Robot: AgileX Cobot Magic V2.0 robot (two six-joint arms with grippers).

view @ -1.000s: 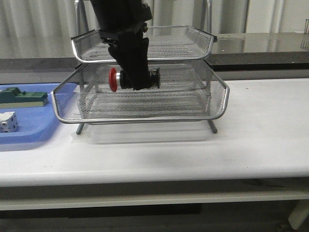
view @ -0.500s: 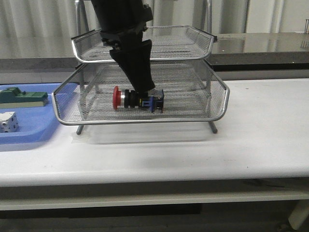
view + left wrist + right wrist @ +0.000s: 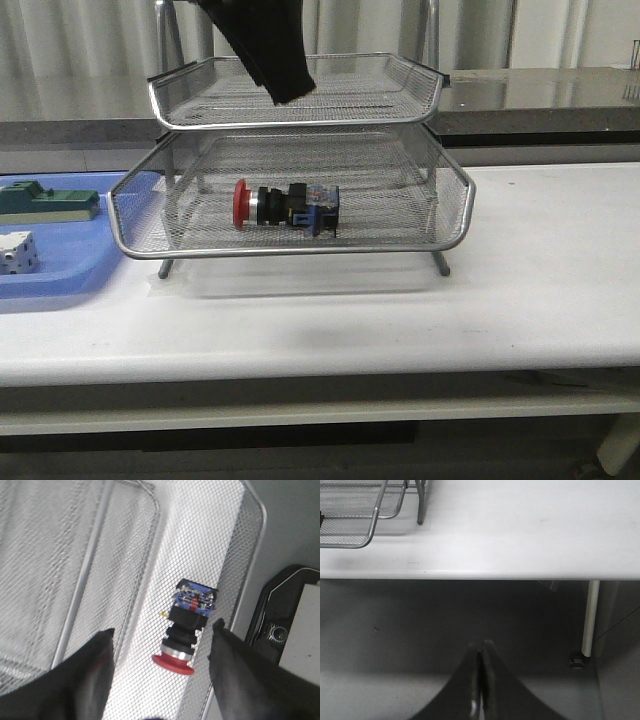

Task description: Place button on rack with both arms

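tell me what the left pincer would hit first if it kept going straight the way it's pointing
Most likely the button: in the left wrist view it lies between the open left pincer fingers, on the mesh of the rack tray. Depth is hard to judge, so it might meet the mesh beside it instead.

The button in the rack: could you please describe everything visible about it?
The button has a red mushroom head, a silver collar, a black body and a blue rear block. It lies on its side on the mesh floor of the rack's pulled-out tray, head toward the blue tray. Nothing grips it; the left end effector hangs open above it.
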